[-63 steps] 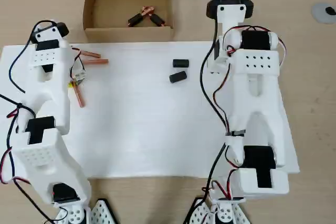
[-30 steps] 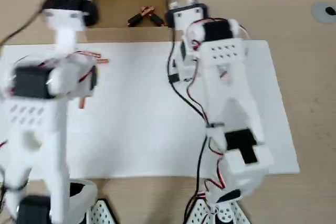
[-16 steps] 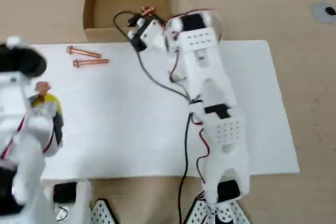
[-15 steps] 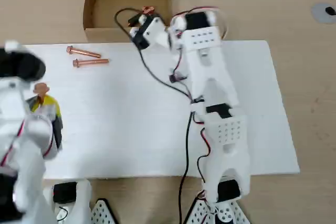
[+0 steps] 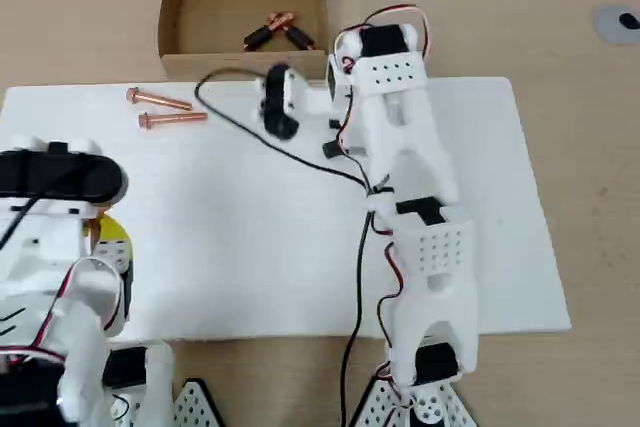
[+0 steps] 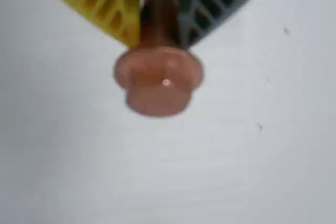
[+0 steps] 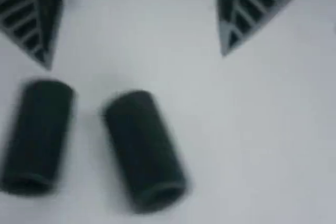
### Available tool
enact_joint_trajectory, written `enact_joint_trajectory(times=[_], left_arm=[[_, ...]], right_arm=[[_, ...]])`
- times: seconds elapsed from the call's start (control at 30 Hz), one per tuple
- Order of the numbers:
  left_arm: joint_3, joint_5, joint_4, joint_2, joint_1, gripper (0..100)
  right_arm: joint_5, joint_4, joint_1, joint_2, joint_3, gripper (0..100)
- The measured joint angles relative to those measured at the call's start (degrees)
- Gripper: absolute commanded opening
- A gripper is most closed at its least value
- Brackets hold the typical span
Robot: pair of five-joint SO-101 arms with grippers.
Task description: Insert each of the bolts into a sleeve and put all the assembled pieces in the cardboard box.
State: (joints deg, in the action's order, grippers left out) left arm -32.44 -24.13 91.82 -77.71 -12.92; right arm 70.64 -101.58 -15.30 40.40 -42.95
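Left gripper (image 6: 159, 24) pinches a copper flanged bolt (image 6: 158, 85); right gripper (image 7: 137, 30) gapes wide over two black sleeves (image 7: 144, 150).

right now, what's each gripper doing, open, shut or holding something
Left gripper: shut on a copper bolt.
Right gripper: open, holding nothing.

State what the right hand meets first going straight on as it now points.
The right hand, open, would likely meet the sleeve centred ahead of it, or the white sheet beside it; depth is unclear.
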Motion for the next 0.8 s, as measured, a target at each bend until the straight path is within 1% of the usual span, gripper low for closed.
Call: enact_joint_trajectory(times=[0.07,0.3,0.5,0.67,0.8], left_arm=[[-2.8,-0.1,-2.4,-1.8,0.0,1],[-9.9,-0.1,-6.9,-5.8,0.0,1],[-11.5,-0.1,-7.1,-6.2,0.2,1],[-11.5,-0.1,-7.1,-6.2,4.7,1],[-11.5,0.4,-7.1,-6.1,5.6,1]], right_arm=[[3.5,0.0,0.0,0.0,1.6,24.9],[8.4,0.0,0.0,0.0,2.4,24.9],[9.1,0.0,-1.1,0.0,2.5,25.0],[9.1,0.7,-2.2,2.7,2.5,25.0],[9.1,1.1,-2.2,4.8,2.5,25.0]])
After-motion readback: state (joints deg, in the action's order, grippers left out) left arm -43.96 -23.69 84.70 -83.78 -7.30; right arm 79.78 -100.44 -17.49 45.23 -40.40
